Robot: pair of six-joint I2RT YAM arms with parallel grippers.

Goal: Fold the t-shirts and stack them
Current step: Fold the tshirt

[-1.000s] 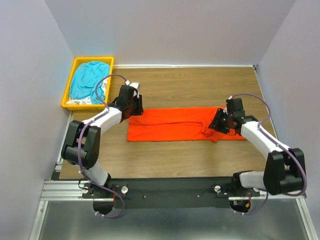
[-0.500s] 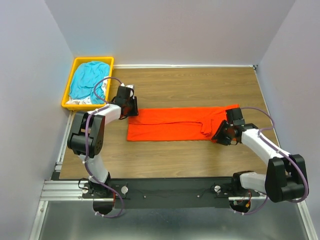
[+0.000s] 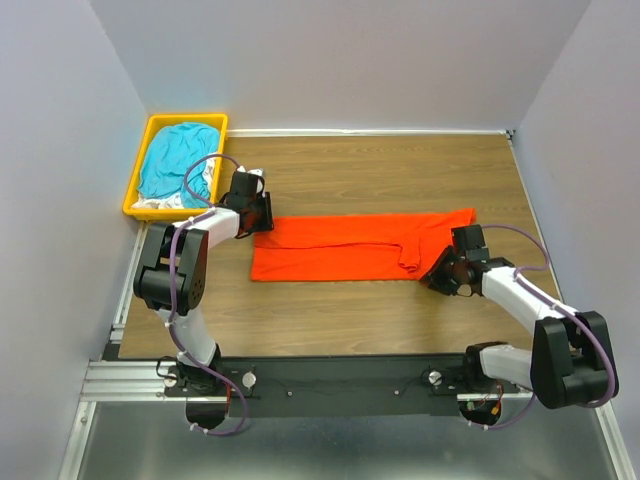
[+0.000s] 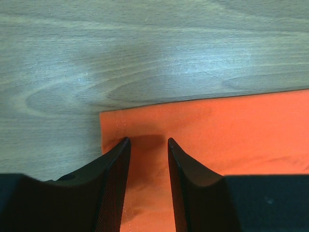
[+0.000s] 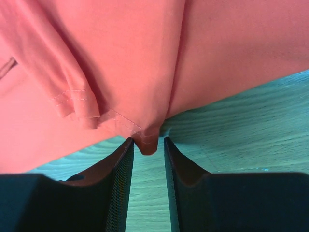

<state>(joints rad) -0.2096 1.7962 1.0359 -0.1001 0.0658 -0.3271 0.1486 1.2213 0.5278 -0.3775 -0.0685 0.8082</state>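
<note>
Under the left claw, standing parted astride a corner of the orange shirt, pinching nothing. At the right claw, framing a hem tip of the opposite end between loose jaws, not clenching yet. Lying between both claws as a long band on the bench; apparently needing crosswise folds. Waiting beyond the left claw, in the bin: a teal shirt; no stacking yet.

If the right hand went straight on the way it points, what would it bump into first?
The orange-red t-shirt: a hemmed fold of it lies right between the right hand's fingertips, seemingly touching them, though depth is unclear.
</note>
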